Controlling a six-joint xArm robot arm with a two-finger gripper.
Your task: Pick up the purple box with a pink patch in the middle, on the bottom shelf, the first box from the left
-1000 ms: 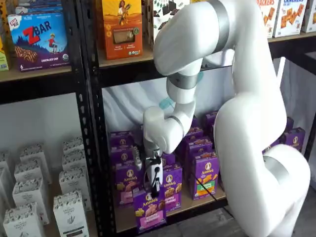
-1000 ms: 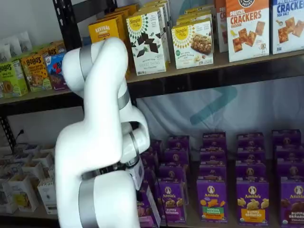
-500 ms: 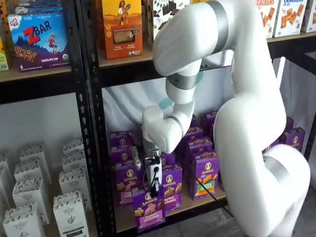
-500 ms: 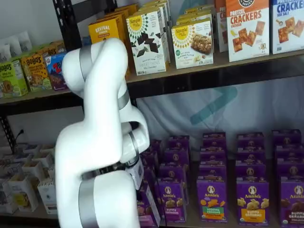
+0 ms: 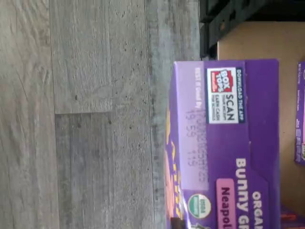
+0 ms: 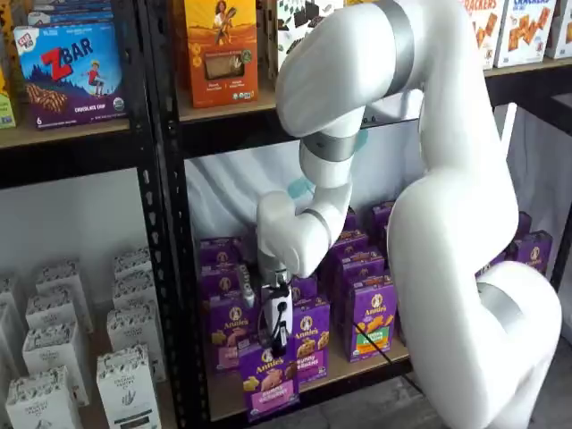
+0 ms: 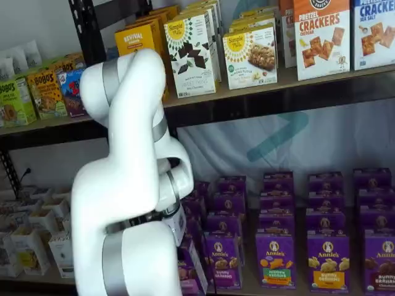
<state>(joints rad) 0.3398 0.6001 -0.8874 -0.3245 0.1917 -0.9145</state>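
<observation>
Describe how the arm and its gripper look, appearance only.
The arm is glossy white, built of thick rounded segments with grey metallic bands at the joints. The gripper has a white body with black fingers, and a thin black cable runs beside it.

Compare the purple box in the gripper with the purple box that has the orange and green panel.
The purple box has a pink panel; the orange-and-green box has an orange and green one. The purple box hangs out past the bottom shelf rail, clamped by the gripper; the other stands on the board. Both are purple Annie's cartons.
</observation>
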